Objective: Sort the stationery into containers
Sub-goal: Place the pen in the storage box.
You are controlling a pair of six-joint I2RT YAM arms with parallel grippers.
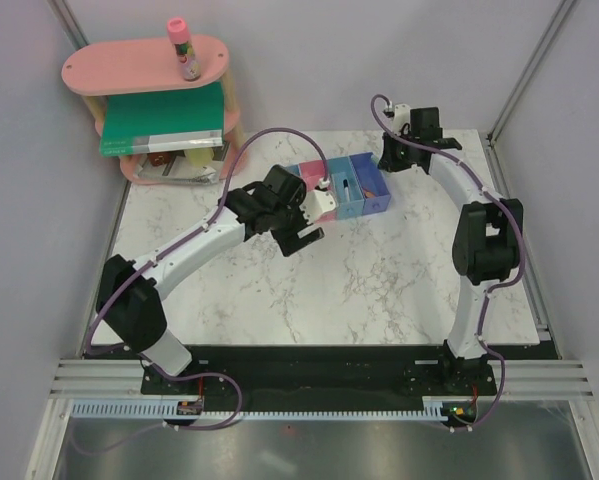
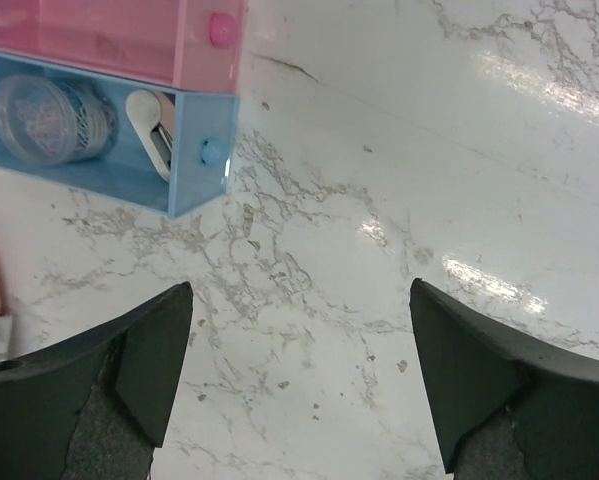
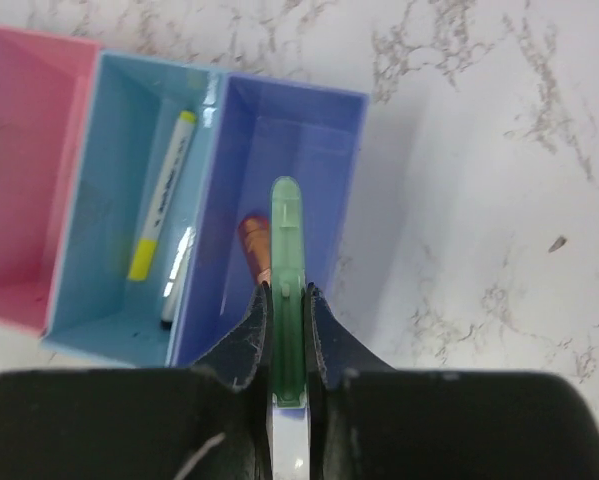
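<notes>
The containers (image 1: 344, 190) are a joined row of small bins at the table's middle back. My right gripper (image 3: 287, 292) is shut on a thin green-ended piece of stationery (image 3: 286, 230), which hangs over the darker blue bin (image 3: 309, 130). An orange-tipped piece (image 3: 252, 243) lies in that bin. The neighbouring light blue bin (image 3: 119, 200) holds a yellow-tipped marker (image 3: 162, 190). My left gripper (image 2: 299, 300) is open over bare marble, with nothing between its fingers. Beside it, the end light blue bin (image 2: 194, 175) holds a clear round pot (image 2: 44, 118) and a small white item (image 2: 151, 125).
A pink oval two-tier shelf (image 1: 144, 65) stands at the back left corner. A pink-capped tube (image 1: 184, 48) stands on its top tier and a big green book (image 1: 164, 118) lies on the tier below. Grey walls close in the table.
</notes>
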